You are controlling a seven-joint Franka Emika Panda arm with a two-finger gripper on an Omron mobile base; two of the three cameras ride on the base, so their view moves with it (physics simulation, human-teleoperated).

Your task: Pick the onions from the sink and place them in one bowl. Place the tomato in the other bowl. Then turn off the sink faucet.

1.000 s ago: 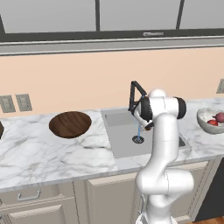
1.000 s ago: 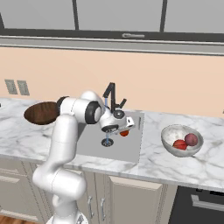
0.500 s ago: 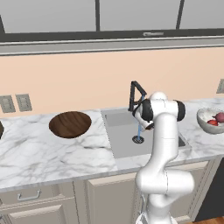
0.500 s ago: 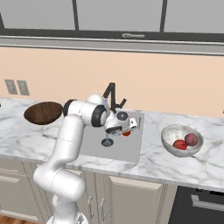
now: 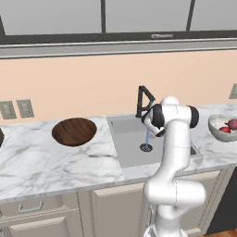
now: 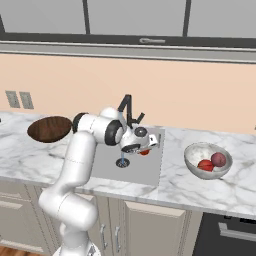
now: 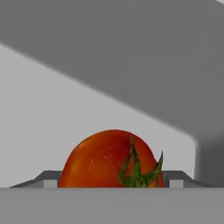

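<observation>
A: Item one, gripper (image 6: pixel 145 148)?
B: Low in the sink (image 6: pixel 150 167), at 3 o'clock of the drain. Jaws spread to either side of the tomato (image 7: pixel 113 159); whether they press it, cannot tell.

A: Tomato?
B: Glossy orange-red, green calyx, lying in the steel basin, between the finger tips.

A: Onions?
B: One in the pale bowl (image 6: pixel 194 160), at 3 o'clock of the sink. Wooden bowl (image 5: pixel 74 131) at 9 o'clock.

A: Faucet (image 5: pixel 144 99)?
B: Black; water streams down to the drain.
</observation>
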